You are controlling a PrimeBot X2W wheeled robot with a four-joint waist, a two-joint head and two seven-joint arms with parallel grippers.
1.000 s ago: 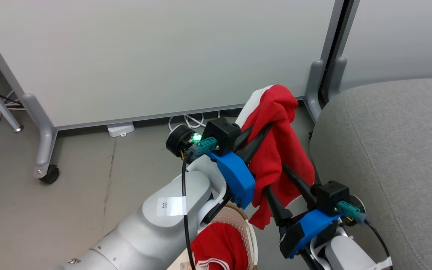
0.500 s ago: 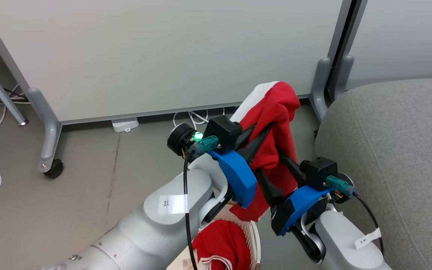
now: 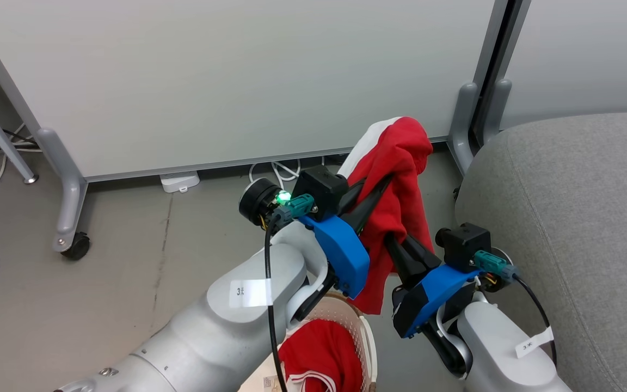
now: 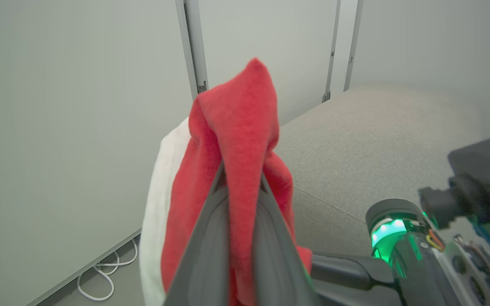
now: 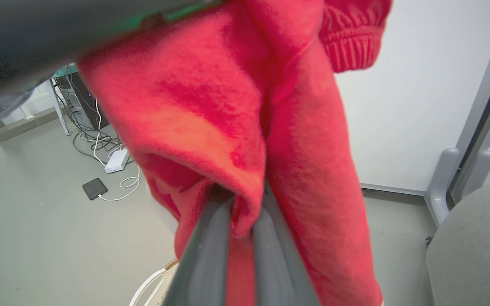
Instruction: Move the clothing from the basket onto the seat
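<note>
Left fingers pinched a top fold of 1 red garment, my forearm angled up to hold it above the basket, where the 2nd garment lay. My right fingers, lower down, clamped another fold of the same cloth. I judged this a change of hold: next, my left fingers open while the right ones keep the cloth in place.

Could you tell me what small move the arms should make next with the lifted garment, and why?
Probably open the left gripper to take a new hold, while the right gripper keeps the red garment in place. The left gripper and the right gripper are both shut on it, and it hangs clear of the basket but above the floor beside the sofa's edge.
</note>
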